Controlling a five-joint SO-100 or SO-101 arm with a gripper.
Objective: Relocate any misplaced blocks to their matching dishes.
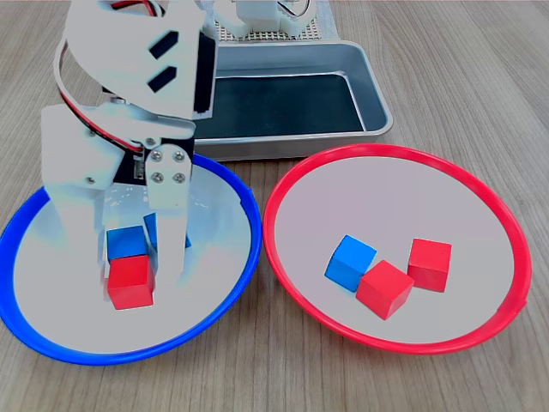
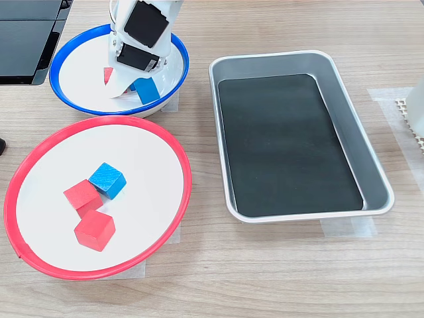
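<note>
Blue dish (image 1: 244,249): jaws spread either side of red cube (image 1: 130,281), blue cube (image 1: 127,242) behind; red dish (image 1: 506,240): blue cube (image 1: 350,262) touching two red.

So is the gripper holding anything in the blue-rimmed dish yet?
Cannot be told. The gripper straddles the small red cube in the blue-rimmed dish, fingers at its side faces, but contact isn't visible.

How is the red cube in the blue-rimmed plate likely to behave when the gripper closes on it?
The red cube looks rigid with flat faces, so it should sit squarely between the gripper jaws and not roll. Its glossy surface may slip. It touches a blue cube, which could get nudged.
</note>
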